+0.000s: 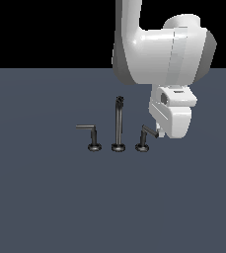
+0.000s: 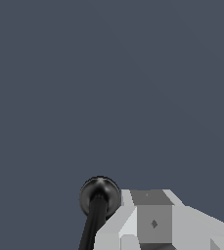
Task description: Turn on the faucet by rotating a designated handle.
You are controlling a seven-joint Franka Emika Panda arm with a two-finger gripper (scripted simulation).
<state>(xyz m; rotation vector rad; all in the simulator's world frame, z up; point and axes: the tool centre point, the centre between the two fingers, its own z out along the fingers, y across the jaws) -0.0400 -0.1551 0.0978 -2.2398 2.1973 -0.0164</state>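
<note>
Three faucet [image 1: 117,126] pieces stood aligned; we judged the gripper [image 1: 158,132] sat against the designated handle [image 1: 148,132] to push it round, finger spread untellable.

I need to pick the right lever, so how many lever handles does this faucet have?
2. One lever handle stands at the exterior view's left of the spout, arm reaching left. The designated handle stands at its right, beside the gripper. None seems hidden.

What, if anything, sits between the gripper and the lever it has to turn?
Nothing visible. In the exterior view the gripper is right at the outer end of the designated handle, apparently touching it. The spout and twin lever stand off to the exterior view's left.
</note>
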